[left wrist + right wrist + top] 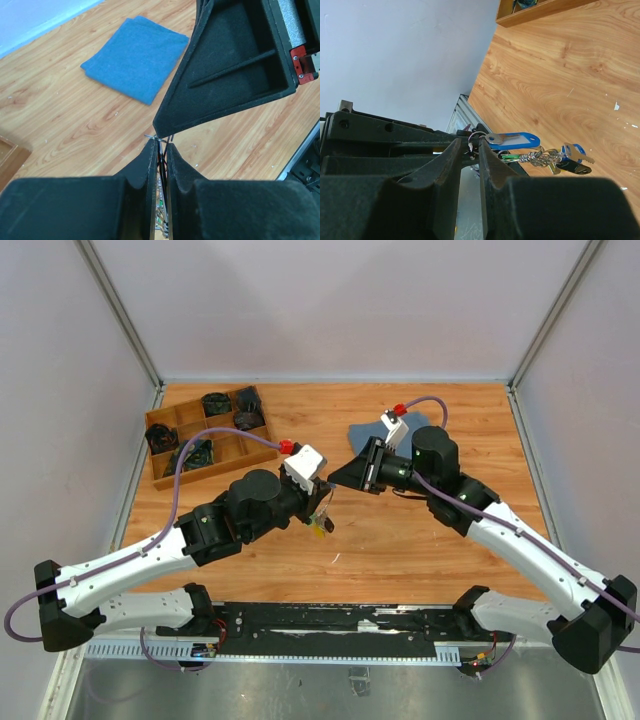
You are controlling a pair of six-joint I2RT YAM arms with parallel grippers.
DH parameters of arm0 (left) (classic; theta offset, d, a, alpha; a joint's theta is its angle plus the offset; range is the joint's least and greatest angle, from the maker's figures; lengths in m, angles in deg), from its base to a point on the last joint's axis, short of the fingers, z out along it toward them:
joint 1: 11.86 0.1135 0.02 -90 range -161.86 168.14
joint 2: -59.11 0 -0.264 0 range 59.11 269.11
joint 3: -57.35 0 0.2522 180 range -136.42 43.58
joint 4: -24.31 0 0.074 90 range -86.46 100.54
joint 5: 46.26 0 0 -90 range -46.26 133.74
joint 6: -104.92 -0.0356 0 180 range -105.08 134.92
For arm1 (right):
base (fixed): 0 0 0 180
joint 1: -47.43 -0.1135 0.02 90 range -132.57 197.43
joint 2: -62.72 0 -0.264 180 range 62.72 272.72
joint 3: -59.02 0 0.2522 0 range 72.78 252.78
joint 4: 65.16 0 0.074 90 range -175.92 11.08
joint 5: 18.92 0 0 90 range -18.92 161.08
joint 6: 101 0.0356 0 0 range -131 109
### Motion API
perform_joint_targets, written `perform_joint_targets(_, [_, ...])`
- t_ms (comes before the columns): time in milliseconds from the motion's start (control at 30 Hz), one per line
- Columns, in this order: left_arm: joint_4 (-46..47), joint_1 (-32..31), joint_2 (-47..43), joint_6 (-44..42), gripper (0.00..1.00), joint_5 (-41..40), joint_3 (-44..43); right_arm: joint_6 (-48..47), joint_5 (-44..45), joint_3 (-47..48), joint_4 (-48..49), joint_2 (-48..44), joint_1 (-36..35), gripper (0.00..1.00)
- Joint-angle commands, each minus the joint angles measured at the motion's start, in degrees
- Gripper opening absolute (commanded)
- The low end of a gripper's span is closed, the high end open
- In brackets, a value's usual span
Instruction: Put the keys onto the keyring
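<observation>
left gripper [160, 144] pinched the thin, likely slippery keyring [532, 158] at its tips; right gripper [470, 145] nearly closed beside, grip unclear

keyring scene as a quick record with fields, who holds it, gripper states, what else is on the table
keyring: off the table, hanging from the left gripper
keys: bunched on it beside a blue tag
left gripper: shut on the keyring's wire
right gripper: tip to tip with the left one, jaws narrow, grip unclear
blue cloth: folded flat on the table
wooden tray: far left corner, dark items in its compartments
</observation>
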Motion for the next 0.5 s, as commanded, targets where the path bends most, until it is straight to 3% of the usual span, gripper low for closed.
perform_joint_targets(0, [4.0,0.3,-0.9,-0.4,0.07,-0.7,-0.6,0.8,-2.5,0.1,3.3,0.7,-1.2,0.19])
perform_joint_targets(133, [3.9,0.3,-1.0,-0.4,0.08,-0.8,-0.6,0.9,-3.5,0.0,4.4,0.9,-1.3,0.02])
perform_joint_targets(233, [3.8,0.3,-1.1,-0.3,0.13,-0.9,-0.6,0.6,-2.9,-0.1,4.7,0.5,-1.3,0.01])
perform_joint_targets(300, [3.7,0.3,-1.4,-0.1,0.22,-0.9,-0.5,0.3,-1.8,-0.1,4.7,-0.1,-1.2,0.01])
perform_joint_targets(367, [3.7,0.3,-1.7,0.1,0.38,-0.9,-0.2,0.2,-0.8,0.0,4.7,-0.7,-1.3,0.01])
perform_joint_targets(467, [3.7,0.3,-2.3,0.4,0.48,-0.8,0.2,-0.3,0.4,0.4,4.4,-1.2,-1.3,0.01])
